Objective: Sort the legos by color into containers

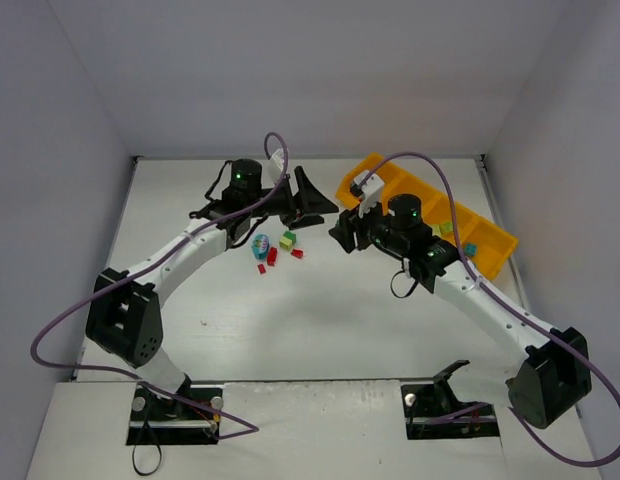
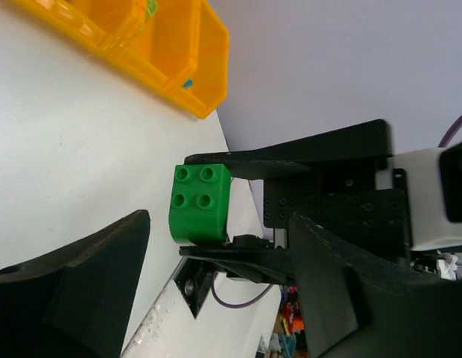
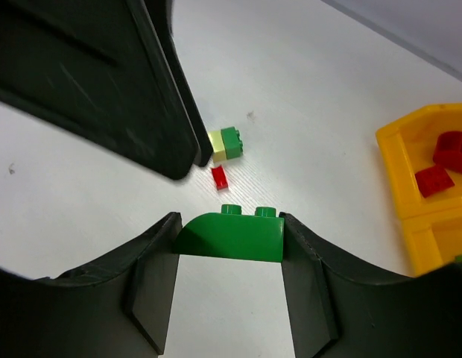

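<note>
Legos [image 1: 273,252] are partly sorted: a few red ones [image 3: 442,160] sit in an end compartment [image 3: 408,158] of the orange-yellow tray [image 3: 387,140], several lie scattered on the counter [image 1: 240,320], and one dark green brick [image 3: 231,235] is clamped in the right hand [image 1: 347,232], raised off the counter. The left hand [image 1: 312,200] stands with its fingers apart on either side of that brick, touching nothing. The step in hand looks like carrying this brick; next the right arm should swing over the tray and release above the compartment meant for dark green, clear of the reds.
</note>
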Robot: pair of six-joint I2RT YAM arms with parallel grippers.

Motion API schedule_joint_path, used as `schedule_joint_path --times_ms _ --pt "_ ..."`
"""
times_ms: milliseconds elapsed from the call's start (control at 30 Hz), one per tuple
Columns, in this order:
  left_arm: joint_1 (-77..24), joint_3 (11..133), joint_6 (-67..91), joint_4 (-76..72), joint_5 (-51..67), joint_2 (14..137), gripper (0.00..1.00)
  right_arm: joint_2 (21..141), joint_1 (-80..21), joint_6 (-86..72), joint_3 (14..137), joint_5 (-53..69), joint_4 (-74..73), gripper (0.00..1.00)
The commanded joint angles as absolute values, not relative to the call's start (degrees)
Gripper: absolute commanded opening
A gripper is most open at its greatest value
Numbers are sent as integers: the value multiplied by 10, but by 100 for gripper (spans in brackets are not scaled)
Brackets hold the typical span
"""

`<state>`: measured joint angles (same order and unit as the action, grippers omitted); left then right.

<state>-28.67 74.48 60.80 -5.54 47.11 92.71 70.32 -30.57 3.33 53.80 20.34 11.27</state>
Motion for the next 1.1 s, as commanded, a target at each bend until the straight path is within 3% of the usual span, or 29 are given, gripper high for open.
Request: schedule_joint_path --times_ms 0,267,467,700,900,1067 --pt "-263 773 589 -73 454 875 70 693 -300 46 536 176 137 0" --pt "-205 736 563 -43 434 831 71 741 -245 23 540 84 135 0" --pt "-192 690 427 111 346 772 72 837 -175 -22 612 -19 125 0" --pt "-191 597 344 176 237 690 79 976 -130 -46 708 -76 112 0" --pt "-191 530 299 204 150 600 81 1067 -110 -51 774 -74 98 16" --pt "-192 486 286 192 110 541 81 1106 -104 -54 797 -77 96 23"
